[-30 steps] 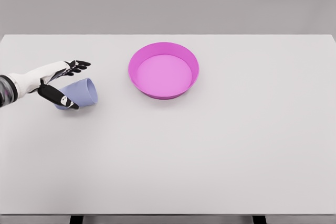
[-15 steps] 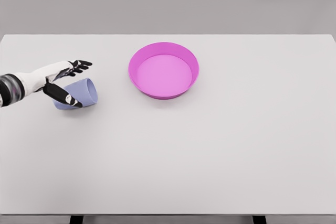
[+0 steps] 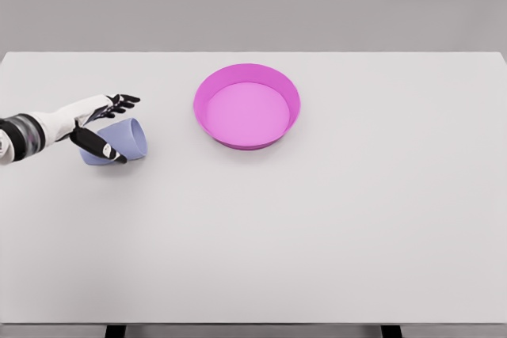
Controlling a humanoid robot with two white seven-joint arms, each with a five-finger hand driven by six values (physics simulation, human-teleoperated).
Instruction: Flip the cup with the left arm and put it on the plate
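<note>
Cup (image 3: 120,141): lavender, laid on its side at the left of the frame, its wider end turned toward the right; it is rested on the table (image 3: 317,235), well apart from the plate. Plate (image 3: 247,106): magenta, round, raised rim, set upright above the centre of the frame, nothing held in it. Left hand (image 3: 101,120): entered from the left edge on a white arm, fingers (image 3: 125,100) spread apart above the cup, thumb (image 3: 98,145) lowered across the cup's near side; the cup is bracketed but not seen to be clamped. Table: white, flat.
</note>
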